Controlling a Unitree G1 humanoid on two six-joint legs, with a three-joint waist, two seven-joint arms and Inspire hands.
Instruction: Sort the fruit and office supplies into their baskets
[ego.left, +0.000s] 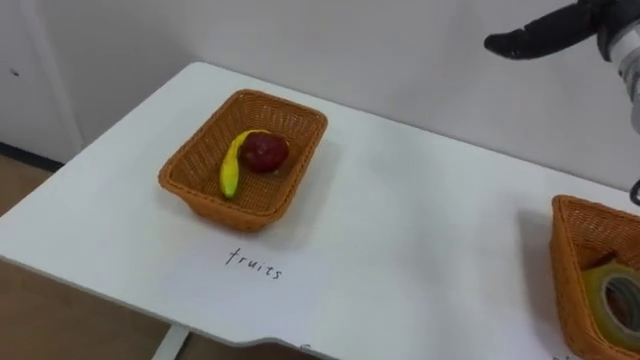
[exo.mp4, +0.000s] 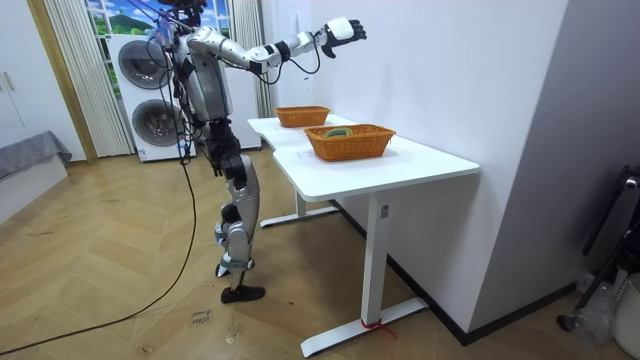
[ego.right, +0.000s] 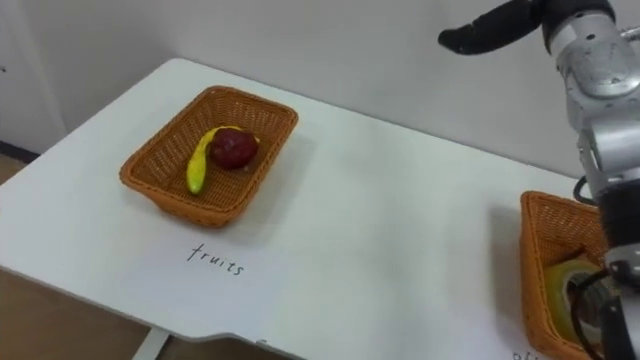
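Fruit (ego.left: 262, 153) lies in the left basket (ego.left: 215, 208): a red piece, with a banana (ego.left: 229, 175) touching it on its left side. Both rest on the bottom, well inside the rim. A handwritten label (ego.left: 254, 265) is on the bench (ego.left: 400, 230) just in front of this basket.

Between the two baskets we see only bare bench, with no loose item on it. In the room view too, the bench carries nothing besides the baskets.

Further right, the right hand (ego.left: 545, 35) is raised high above the bench, near the wall. Its fingers (ego.left: 510, 43) are stretched out and released, and they hold nothing.

At the right edge stands the right basket (ego.left: 570, 262), and a roll of tape (ego.left: 620, 300) lies in it.

We judge that the sorting is at its end, or very close to it, because every item we can see is in a basket. The next move calls for lowering the arm calmly. It should pass clear of the right basket, which stands under the arm and could be pushed.
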